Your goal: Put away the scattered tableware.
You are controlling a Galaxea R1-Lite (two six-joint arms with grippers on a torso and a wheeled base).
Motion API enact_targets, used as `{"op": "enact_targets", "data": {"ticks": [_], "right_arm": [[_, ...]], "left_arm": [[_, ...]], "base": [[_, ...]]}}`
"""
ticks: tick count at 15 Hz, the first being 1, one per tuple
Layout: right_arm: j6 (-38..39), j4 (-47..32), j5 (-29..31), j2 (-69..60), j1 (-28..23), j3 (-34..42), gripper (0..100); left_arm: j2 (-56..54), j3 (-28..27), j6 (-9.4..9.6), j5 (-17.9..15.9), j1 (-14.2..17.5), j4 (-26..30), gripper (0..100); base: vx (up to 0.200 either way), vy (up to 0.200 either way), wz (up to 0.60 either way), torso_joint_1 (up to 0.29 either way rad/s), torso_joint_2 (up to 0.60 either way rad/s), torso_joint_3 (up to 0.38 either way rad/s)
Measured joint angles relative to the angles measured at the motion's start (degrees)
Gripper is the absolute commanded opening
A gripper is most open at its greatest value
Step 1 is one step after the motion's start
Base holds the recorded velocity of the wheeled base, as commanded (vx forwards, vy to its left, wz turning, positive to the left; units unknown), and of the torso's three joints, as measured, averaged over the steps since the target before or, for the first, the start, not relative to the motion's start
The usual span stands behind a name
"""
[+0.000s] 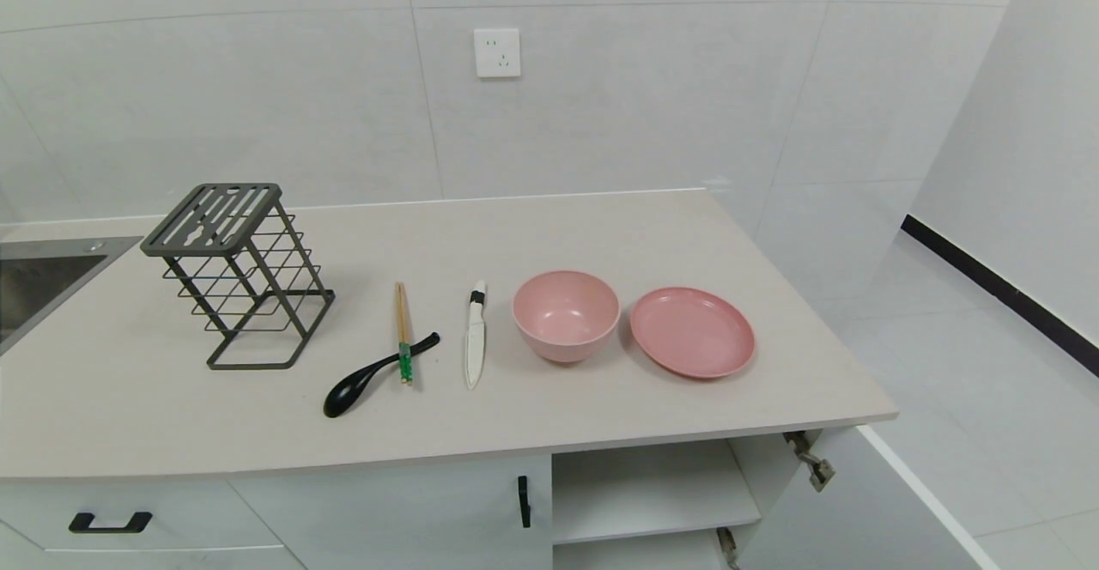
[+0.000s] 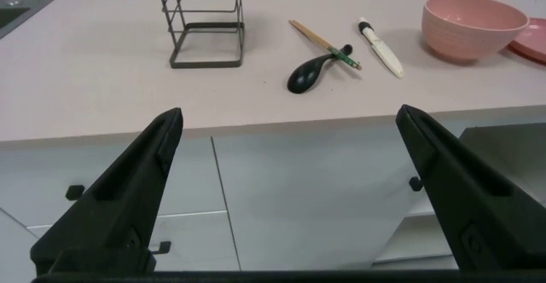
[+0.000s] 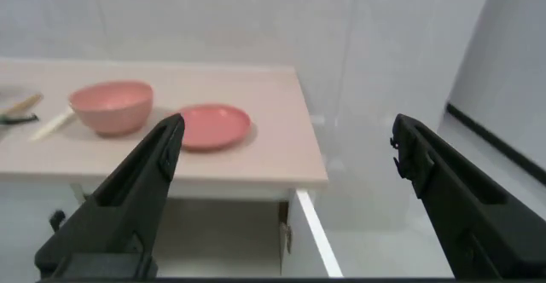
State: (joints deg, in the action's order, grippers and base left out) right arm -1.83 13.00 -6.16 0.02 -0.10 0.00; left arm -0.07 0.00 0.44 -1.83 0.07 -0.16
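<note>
Tiled kitchen, bench (image 1: pixel 601 227). Left gripper (image 2: pixel 290 119), right gripper (image 3: pixel 287 125) spread, empty. Chopsticks (image 1: pixel 401 321) cross spoon (image 1: pixel 348 394) left of bowl (image 1: pixel 565 312); lifting one could drag the other.

Your head camera looks down on the countertop (image 1: pixel 601 235) from close above. Both wrist cameras sit farther back near counter height, facing its front edge; all views share the pink bowl (image 1: pixel 566 312).

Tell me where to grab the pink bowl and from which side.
Grip the pink bowl by its rim on the near side, coming down from above. It stands upright, mouth open, so the wall can be pinched inside and out. The knife and plate lie close on either side, while the near side looks free.
</note>
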Motion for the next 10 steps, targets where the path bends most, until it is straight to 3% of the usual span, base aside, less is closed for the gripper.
{"op": "enact_targets", "data": {"ticks": [3,7,10], "right_arm": [[0.3,-2.7,-11.5,0.1,0.1,-0.1,100],[0.3,-8.2,-16.8,2.7,0.1,-3.4,100],[0.3,-10.2,-19.3,13.1,0.5,-9.2,100]], "left_arm": [[0.0,0.0,-0.44,0.2,-0.1,0.0,100],[0.0,0.0,-0.51,0.2,-0.1,0.0,100],[0.0,0.0,-0.51,0.2,-0.1,0.0,100]], "base": [[0.000,0.000,0.00,0.000,0.00,0.000],[0.000,0.000,0.00,0.000,0.00,0.000],[0.000,0.000,0.00,0.000,0.00,0.000]]}}
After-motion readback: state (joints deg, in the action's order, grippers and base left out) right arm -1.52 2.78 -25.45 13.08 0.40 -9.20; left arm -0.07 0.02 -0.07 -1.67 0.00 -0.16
